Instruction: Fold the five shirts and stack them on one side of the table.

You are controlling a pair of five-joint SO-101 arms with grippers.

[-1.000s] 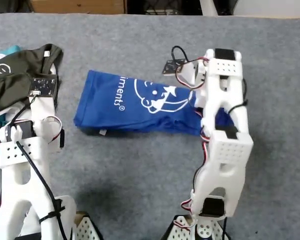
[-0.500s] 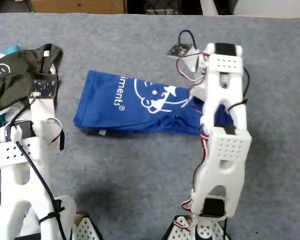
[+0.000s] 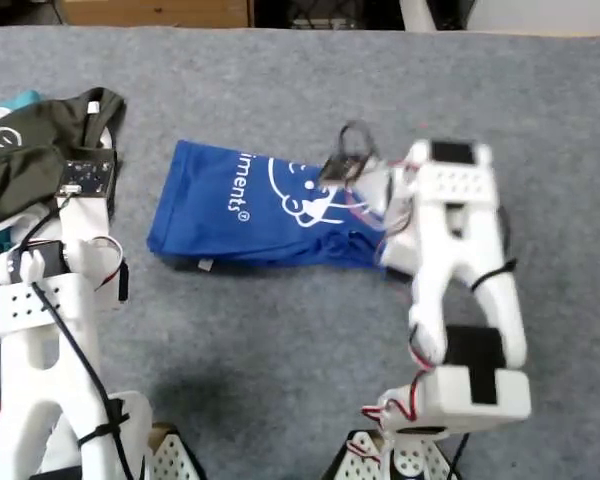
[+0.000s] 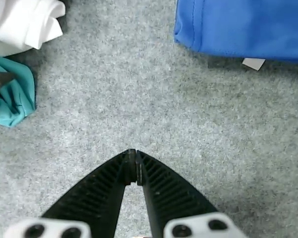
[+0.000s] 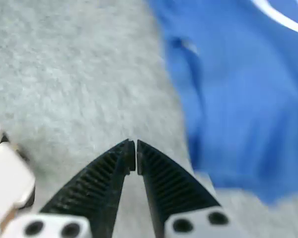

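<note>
The blue shirt (image 3: 250, 210) lies mid-frame on the grey bench (image 3: 230, 330), with the other shirts (image 3: 25, 160) heaped at the left edge, while the left gripper (image 4: 133, 166) and right gripper (image 5: 132, 156) keep fingers clenched on nothing

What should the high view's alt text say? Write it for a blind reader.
A blue shirt lies flat on the grey table, with the right arm over one end. The left arm stands by a heaped dark shirt.
</note>
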